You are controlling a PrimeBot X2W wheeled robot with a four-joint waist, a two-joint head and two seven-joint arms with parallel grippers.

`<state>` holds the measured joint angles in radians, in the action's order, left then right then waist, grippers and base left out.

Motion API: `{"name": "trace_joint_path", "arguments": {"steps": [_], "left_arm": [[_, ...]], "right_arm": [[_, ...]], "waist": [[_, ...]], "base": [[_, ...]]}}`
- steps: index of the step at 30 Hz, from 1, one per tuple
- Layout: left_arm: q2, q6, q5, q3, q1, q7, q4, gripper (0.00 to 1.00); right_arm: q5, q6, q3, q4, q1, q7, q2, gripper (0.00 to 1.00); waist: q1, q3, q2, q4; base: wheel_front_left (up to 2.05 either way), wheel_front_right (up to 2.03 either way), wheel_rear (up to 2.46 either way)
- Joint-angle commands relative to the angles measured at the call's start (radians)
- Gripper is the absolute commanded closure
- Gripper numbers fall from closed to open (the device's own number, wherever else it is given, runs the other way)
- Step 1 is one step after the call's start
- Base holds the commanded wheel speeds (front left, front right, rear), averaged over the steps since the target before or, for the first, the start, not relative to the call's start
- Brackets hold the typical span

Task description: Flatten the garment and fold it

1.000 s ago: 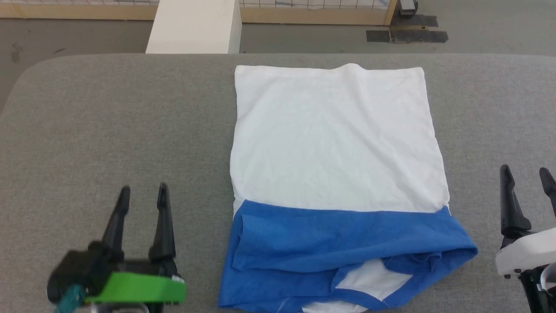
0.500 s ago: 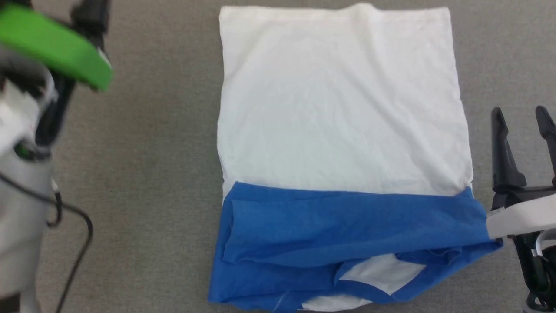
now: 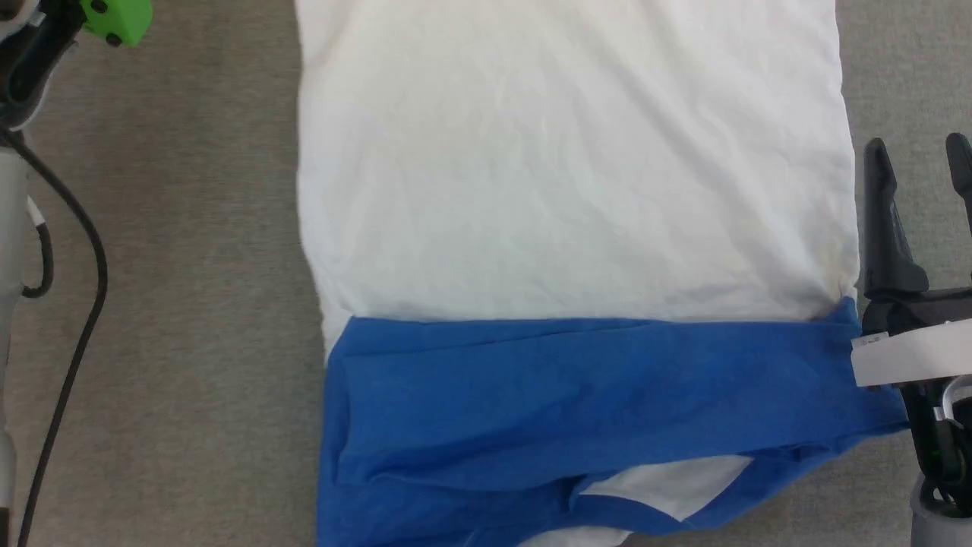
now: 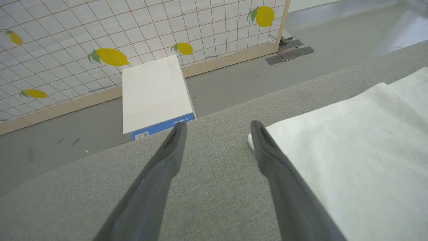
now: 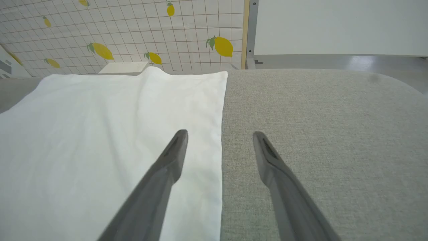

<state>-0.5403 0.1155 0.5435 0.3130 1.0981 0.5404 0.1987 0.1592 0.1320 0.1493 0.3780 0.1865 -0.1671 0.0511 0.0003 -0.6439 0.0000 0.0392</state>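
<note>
The garment (image 3: 569, 190) lies flat on the grey table (image 3: 190, 304), white body above and blue sleeves folded across its near end. My right gripper (image 3: 919, 148) is open at the garment's right edge, fingers spread with nothing between them; in the right wrist view the right gripper (image 5: 219, 134) straddles that edge of the garment (image 5: 117, 134). My left gripper (image 4: 217, 125) is open over the table by the far left corner of the garment (image 4: 351, 150). In the head view the left arm's green-marked wrist (image 3: 118, 19) sits at the top left.
A white box (image 4: 152, 93) stands on the floor beyond the table's far edge, before a tiled lemon-print wall (image 4: 100, 30). A black cable (image 3: 76, 304) hangs along the left arm. Bare grey table (image 5: 317, 134) lies right of the garment.
The head camera has dipped closer, so the garment looms larger. My left arm has swung from the near left up to the garment's far left corner. The right gripper stays at the right edge.
</note>
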Motion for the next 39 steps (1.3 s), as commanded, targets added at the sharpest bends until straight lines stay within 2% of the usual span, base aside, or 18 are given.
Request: {"name": "trace_joint_path", "arguments": {"steps": [1,13,14,15,20,24,27,28,32,36,39], "left_arm": [[-0.009,0.008,0.013,0.007,0.025,0.009,0.010,0.00],[-0.023,-0.007,0.049,0.017,0.007,0.063,0.084,0.00],[-0.026,-0.006,0.051,0.024,0.002,0.072,0.089,0.31],[-0.029,-0.003,0.052,0.032,-0.003,0.078,0.089,1.00],[-0.031,0.002,0.062,0.047,-0.030,0.055,0.090,1.00],[-0.021,0.003,0.057,0.056,-0.061,0.014,0.107,1.00],[-0.010,0.003,0.059,0.064,-0.083,-0.008,0.118,1.00],[0.001,0.003,0.060,0.072,-0.090,-0.023,0.121,1.00],[0.019,0.004,0.058,0.086,-0.083,-0.036,0.123,1.00],[0.039,0.006,0.056,0.103,-0.064,-0.045,0.123,1.00],[0.061,0.007,0.053,0.123,-0.044,-0.054,0.124,1.00]], "right_arm": [[0.012,-0.001,0.001,-0.002,0.015,0.009,-0.001,0.00],[0.039,-0.001,0.020,-0.023,0.006,0.036,-0.001,0.00],[0.039,-0.001,0.021,-0.023,0.007,0.036,-0.001,0.00],[0.039,-0.001,0.023,-0.022,0.008,0.036,-0.001,0.00],[0.039,-0.001,0.042,0.003,0.029,0.024,-0.001,0.00],[0.022,-0.001,0.047,0.064,0.094,-0.034,-0.001,0.00],[-0.001,-0.001,0.036,0.121,0.193,-0.134,0.009,0.00],[0.014,-0.001,0.032,0.134,0.323,-0.257,0.053,0.00],[0.043,-0.001,0.012,0.038,0.518,-0.454,0.110,0.00],[0.039,-0.001,0.010,-0.114,0.672,-0.617,0.115,0.00],[-0.008,-0.001,0.029,-0.239,0.782,-0.693,0.107,0.00]], "waist": [[-0.0003,-0.077,0.0000,0.075],[-0.0003,-0.135,0.0000,0.131],[-0.0003,-0.137,0.0000,0.132],[-0.0003,-0.138,0.0000,0.133],[-0.0003,-0.119,0.0000,0.126],[-0.0003,-0.078,0.0000,0.117],[-0.0003,-0.049,0.0000,0.112],[-0.0003,-0.034,0.0000,0.103],[-0.0003,-0.034,0.0000,0.082],[-0.0003,-0.049,0.0000,0.052],[-0.0003,-0.067,0.0000,0.019]], "base": [[0.00,0.00,0.00],[0.00,0.00,0.00],[0.00,0.00,0.00],[0.00,0.00,0.00],[0.00,0.00,0.00],[0.00,0.00,0.00],[0.00,0.00,0.00],[0.00,0.00,0.00],[0.00,0.00,0.00],[0.00,0.00,0.00],[0.00,0.00,0.00]]}}
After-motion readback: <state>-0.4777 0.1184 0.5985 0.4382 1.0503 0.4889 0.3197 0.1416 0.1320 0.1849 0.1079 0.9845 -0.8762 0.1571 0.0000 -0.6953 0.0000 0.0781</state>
